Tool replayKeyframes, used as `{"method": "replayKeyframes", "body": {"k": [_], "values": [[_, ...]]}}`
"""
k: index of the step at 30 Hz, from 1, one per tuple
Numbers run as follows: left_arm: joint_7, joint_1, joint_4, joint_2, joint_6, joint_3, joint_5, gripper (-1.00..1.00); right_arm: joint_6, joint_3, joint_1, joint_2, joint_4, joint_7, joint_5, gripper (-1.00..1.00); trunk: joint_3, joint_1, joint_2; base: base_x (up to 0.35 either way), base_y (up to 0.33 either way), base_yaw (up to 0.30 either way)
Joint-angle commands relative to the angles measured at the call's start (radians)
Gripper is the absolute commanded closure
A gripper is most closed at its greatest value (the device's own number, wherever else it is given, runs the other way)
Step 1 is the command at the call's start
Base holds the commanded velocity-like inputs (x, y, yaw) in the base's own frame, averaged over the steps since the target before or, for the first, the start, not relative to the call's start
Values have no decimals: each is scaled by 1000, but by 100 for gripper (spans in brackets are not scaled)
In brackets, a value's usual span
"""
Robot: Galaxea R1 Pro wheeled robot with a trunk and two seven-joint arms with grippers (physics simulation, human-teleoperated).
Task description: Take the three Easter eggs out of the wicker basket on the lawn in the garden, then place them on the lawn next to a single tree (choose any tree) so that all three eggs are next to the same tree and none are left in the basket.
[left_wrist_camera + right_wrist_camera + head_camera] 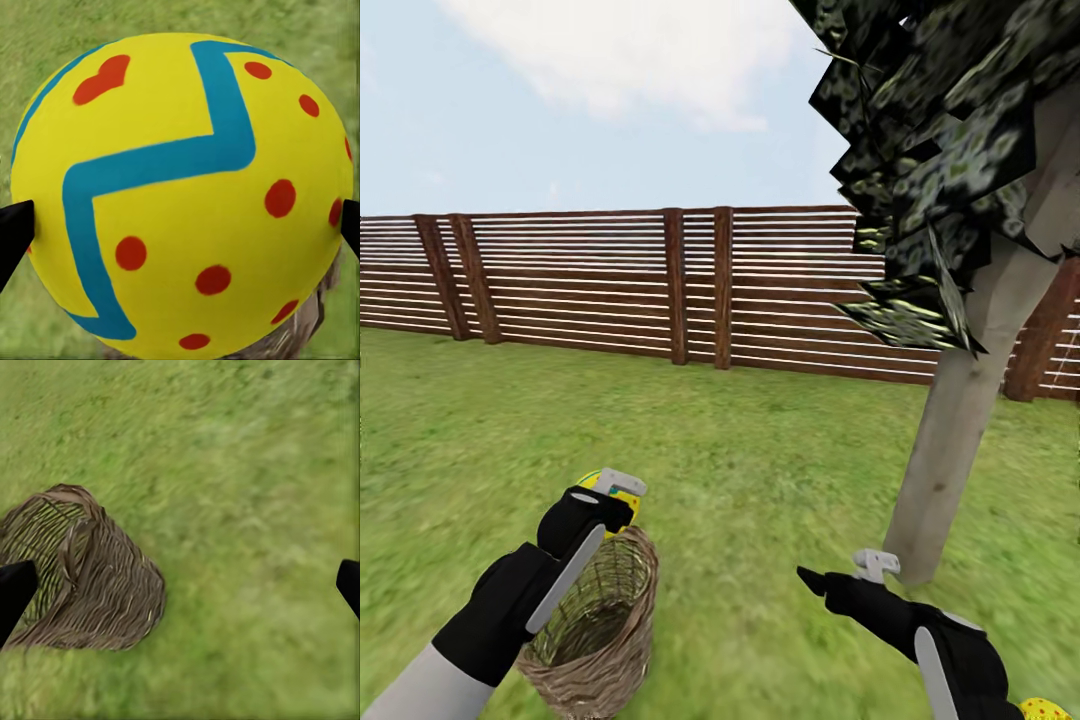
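Above the upright brown woven-twig wicker basket [600, 625] on the mottled green lawn [760, 470], the left gripper [615, 497] pinches a glossy yellow egg with a blue zigzag and red dots [180, 195] across its widest middle, which looks light, hard and probably slippery, so hold gently, while the right gripper [850, 572] hangs wide open with nothing in it near the pale grey-brown tree trunk [960, 420].

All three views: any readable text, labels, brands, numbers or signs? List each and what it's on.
None: no words, numbers, labels or signs in any view.
Egg in the left pincer: only blue zigzags and red dots, no characters.
Wicker basket, fence, tree: no markings.
Egg at the head view's lower right corner: red dots, no text.
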Motion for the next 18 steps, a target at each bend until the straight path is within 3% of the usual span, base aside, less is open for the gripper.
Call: {"method": "replayKeyframes", "body": {"k": [1, 8, 12, 18], "values": [[11, 0, 0, 0, 3, -3, 9, 100, 1, -2, 0, 1, -1, 1, -8, -100, 2, -5, 7, -167, 0, -2], [10, 1, -6, 0, 3, -3, 6, 100, -9, 5, 2, 1, 0, 4, -9, -100, 24, -31, 56, -33, 0, 0], [58, 1, -27, 1, 3, 4, 8, 100, -10, 6, 2, 1, 0, 5, -9, -100, 37, -47, 84, 0, 0, 0], [64, 1, -53, 1, 3, 6, 13, 100, -10, 6, 2, 0, 0, 5, -9, -100, 55, -70, 126, 0, 0, 0]]}}
